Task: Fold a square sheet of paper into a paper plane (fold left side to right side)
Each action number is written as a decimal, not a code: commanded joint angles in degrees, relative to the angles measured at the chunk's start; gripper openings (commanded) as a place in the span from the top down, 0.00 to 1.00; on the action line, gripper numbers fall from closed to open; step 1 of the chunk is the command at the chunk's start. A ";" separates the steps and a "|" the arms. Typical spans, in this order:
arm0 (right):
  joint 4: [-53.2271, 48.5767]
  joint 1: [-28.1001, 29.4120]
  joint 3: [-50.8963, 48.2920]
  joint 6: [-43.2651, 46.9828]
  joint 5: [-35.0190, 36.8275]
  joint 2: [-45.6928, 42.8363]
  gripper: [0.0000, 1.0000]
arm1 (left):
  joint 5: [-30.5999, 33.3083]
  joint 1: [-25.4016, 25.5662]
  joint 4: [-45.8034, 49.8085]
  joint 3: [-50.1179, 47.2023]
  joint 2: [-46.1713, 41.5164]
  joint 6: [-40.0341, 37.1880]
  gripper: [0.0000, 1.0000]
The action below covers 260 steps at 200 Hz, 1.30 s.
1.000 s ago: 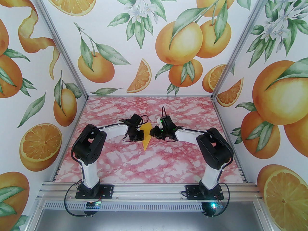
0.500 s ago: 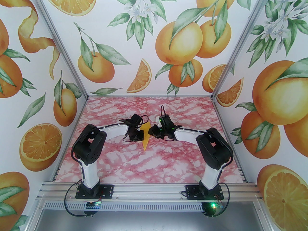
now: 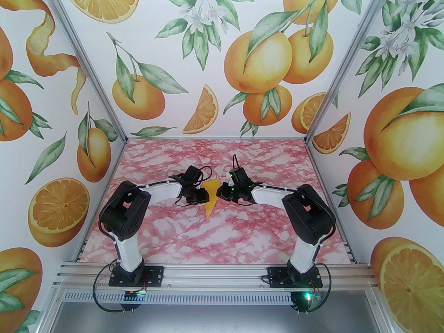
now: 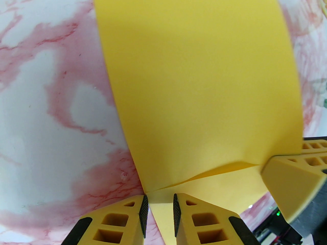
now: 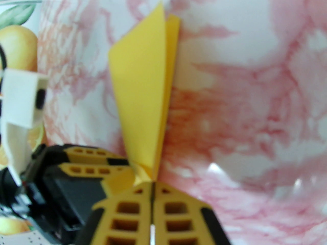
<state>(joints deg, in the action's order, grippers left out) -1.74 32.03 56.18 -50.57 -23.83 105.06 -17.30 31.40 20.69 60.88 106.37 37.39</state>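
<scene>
Since the earlier frames, your left arm had drawn its elbow outward toward the left edge of the table and lower. The paper showed broader at its far end. The right arm had barely shifted.

Finding one: the paper sat at the middle of the table, directly between both claws. Its long axis ran from the far edge toward the near edge, with the pointed tip nearest you. Whether it rested on the surface could not be told.

Finding two: the right claw was pressed tight on the paper's right side, with two layers fanning out from its tips.

Finding three: the left claw stood at the paper's left side. Its jaws were narrowly apart with the paper's edge in the gap, and no firm pinch was evident. A raised flap gaped just ahead of it.

Judgement: the fold turned on that left edge, which lay straight ahead of the left claw. It would have to travel rightward across the long axis, toward the anchoring right claw.
</scene>
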 commanded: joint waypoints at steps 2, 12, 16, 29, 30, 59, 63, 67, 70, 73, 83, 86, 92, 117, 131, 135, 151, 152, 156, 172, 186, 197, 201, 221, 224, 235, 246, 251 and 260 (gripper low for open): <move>1.06 0.68 -0.29 -0.67 1.50 -0.47 0.94 | 0.13 -0.28 -4.92 -2.17 0.03 1.78 0.76; 0.80 0.85 0.07 -0.67 1.66 -0.48 0.94 | -0.09 -0.25 -5.26 -2.30 0.59 1.90 0.77; 0.65 0.87 0.20 -0.61 1.75 -0.53 0.94 | 0.10 -0.22 -5.10 -2.20 0.82 1.91 0.77; 0.01 1.05 0.76 -0.37 1.87 -0.38 0.94 | 0.80 0.21 -4.90 -2.02 1.26 1.62 0.79; -0.05 1.12 0.85 -0.35 1.86 -0.38 0.94 | 0.79 0.23 -4.84 -2.01 1.32 1.59 0.79; -1.87 1.64 2.23 0.16 2.46 0.18 0.93 | 2.62 1.01 -2.80 -0.82 2.59 0.59 0.84; -2.12 1.74 2.41 0.27 2.56 0.29 0.93 | 2.97 1.10 -2.41 -0.63 2.71 0.50 0.84; -2.33 1.78 2.59 0.29 2.72 0.36 0.93 | 3.20 1.26 -2.08 -0.39 2.89 0.35 0.84; -2.41 1.85 2.70 0.36 2.84 0.41 0.93 | 3.27 1.29 -1.86 -0.27 3.03 0.26 0.84; -2.59 1.82 2.85 0.38 2.89 0.41 0.92 | 3.34 1.39 -1.78 -0.12 3.13 0.23 0.84; -2.83 1.99 3.17 0.38 2.92 0.74 0.92 | 3.75 1.54 -1.45 0.15 3.30 0.15 0.84; -2.88 2.03 3.26 0.38 2.92 0.74 0.92 | 3.76 1.61 -1.36 0.16 3.37 0.14 0.84; -3.14 2.04 3.52 0.38 3.00 0.90 0.92 | 3.98 1.73 -1.19 0.28 3.41 0.01 0.84; -3.51 2.16 4.74 0.38 2.99 1.39 0.90 | 4.65 2.35 -0.62 0.81 3.66 -0.30 0.84; -4.00 2.31 5.61 0.38 2.92 1.85 0.88 | 4.68 2.55 -0.61 0.90 3.84 -0.30 0.84; -4.21 2.33 5.90 0.42 2.92 2.05 0.88 | 4.61 2.60 -0.56 0.99 3.85 -0.25 0.85; -4.39 2.59 6.60 0.47 2.54 2.57 0.86 | 4.56 2.70 -0.51 1.08 3.85 -0.21 0.85; -4.40 2.64 6.63 0.47 2.51 2.59 0.86 | 4.56 2.70 -0.49 1.08 3.80 -0.25 0.85; -4.41 2.70 6.78 0.48 2.50 2.78 0.86 | 4.70 2.68 -0.47 1.15 3.80 -0.28 0.85; -4.72 2.79 7.35 0.56 2.31 3.22 0.86 | 4.65 2.70 -0.39 1.25 3.75 -0.36 0.85; -5.24 2.96 7.92 0.64 2.39 3.62 0.86 | 4.74 2.70 -0.39 1.26 3.73 -0.36 0.85; -6.27 3.14 8.60 0.92 2.83 3.94 0.86 | 4.77 2.70 -0.41 1.26 3.85 -0.34 0.85; -6.98 3.21 8.90 1.13 3.02 4.11 0.86 | 4.81 2.70 -0.45 1.26 3.84 -0.26 0.85; -7.89 3.45 9.38 1.52 3.14 4.49 0.86 | 4.71 2.71 -0.56 1.34 3.83 -0.30 0.85; -7.88 3.50 9.41 1.52 3.25 4.46 0.86 | 4.70 2.72 -0.62 1.39 3.85 -0.25 0.85; -8.46 3.58 9.64 1.61 3.60 4.55 0.86 | 4.68 2.75 -0.60 1.43 3.80 -0.30 0.85; -9.47 3.71 10.23 1.87 4.01 4.84 0.87 | 4.66 2.79 -0.65 1.43 3.81 -0.29 0.85; -9.94 3.80 10.55 2.11 4.18 5.02 0.87 | 4.52 2.80 -0.65 1.43 3.92 -0.30 0.85; -10.59 3.96 10.96 2.35 4.33 5.33 0.88 | 4.48 2.79 -0.69 1.43 3.94 -0.24 0.85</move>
<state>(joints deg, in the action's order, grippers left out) -9.26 35.24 64.84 -49.52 -21.34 108.51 -13.28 32.97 22.61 62.02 106.83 37.52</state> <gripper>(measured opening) 0.130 0.152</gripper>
